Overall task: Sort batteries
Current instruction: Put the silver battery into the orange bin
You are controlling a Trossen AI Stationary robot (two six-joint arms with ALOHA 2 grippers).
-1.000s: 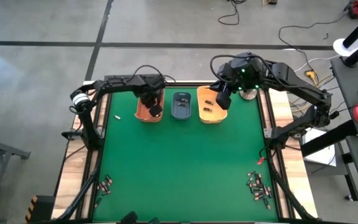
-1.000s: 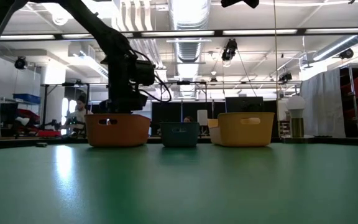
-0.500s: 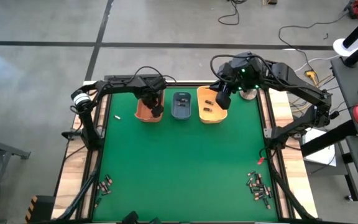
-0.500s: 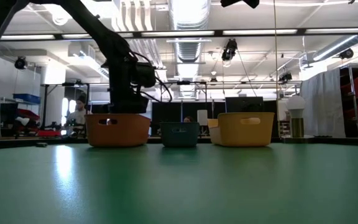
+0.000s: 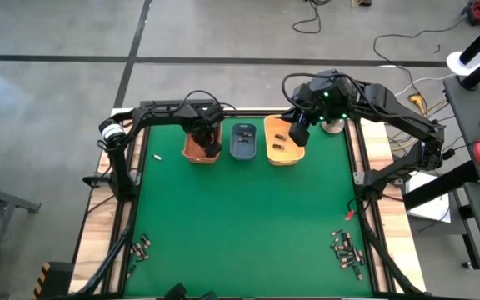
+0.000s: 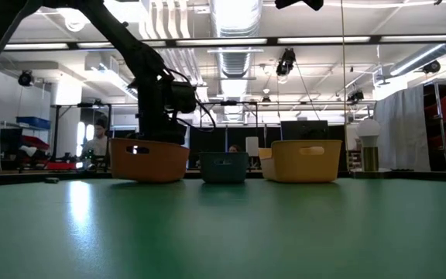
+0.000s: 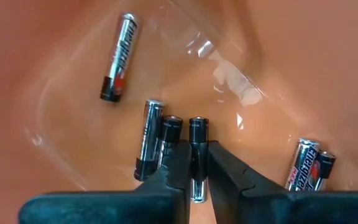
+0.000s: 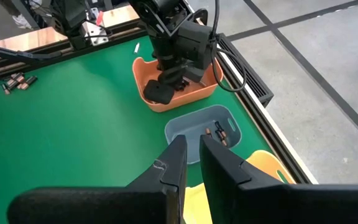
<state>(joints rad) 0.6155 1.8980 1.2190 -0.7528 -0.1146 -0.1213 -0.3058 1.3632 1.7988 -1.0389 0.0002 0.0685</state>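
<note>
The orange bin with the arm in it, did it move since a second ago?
Yes, a bit. The orange bin has slid slightly toward the blue-grey bin and now sits tilted. The left gripper is down inside it, shut on a battery. The right gripper stayed above the yellow bin. The battery piles at the near edge did not move.

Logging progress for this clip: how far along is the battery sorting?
Partly done. Batteries already lie in the orange bin, blue-grey bin and yellow-orange bin. In hand: the left pincer, inside the orange bin, holds one battery. Left: piles at the front left and front right, plus one stray.
</note>
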